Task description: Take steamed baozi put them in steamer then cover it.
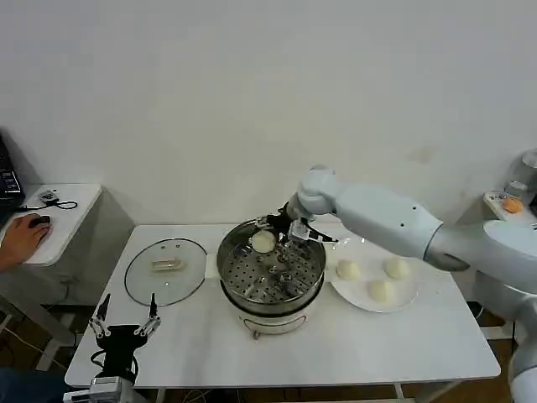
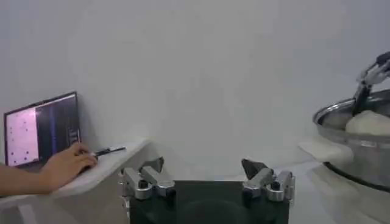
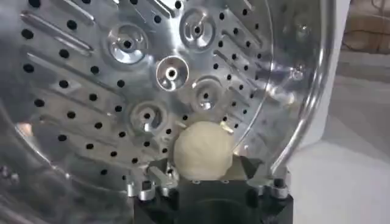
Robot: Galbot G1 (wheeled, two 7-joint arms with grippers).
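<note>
Steamed baozi, one small white bun, rests between the open fingers of the right end effector on the perforated tray of the steamer, toward the pot's far rim. In the right wrist view the bun sits between the open fingers of the right end effector, the tray's holes and raised dimples spread out behind it. The stainless-steel steamer stands near the middle of the white desk, on its white base. Three more buns lie on a white plate just beside the steamer, toward the desk's right edge. The cover, a clear glass lid with a pale bar handle, lies flat on the desk near the left edge, apart from the pot. The left end effector hangs by the front-left corner of the desk, its fingers spread wide and holding nothing; the left wrist view shows the same fingers parted, with the steamer's rim and the bun farther off. No brand, label or writing can be read on the pot, lid or plate. A person's hand rests on a mouse at a side table beyond the left edge, touching none of the task's things.
</note>
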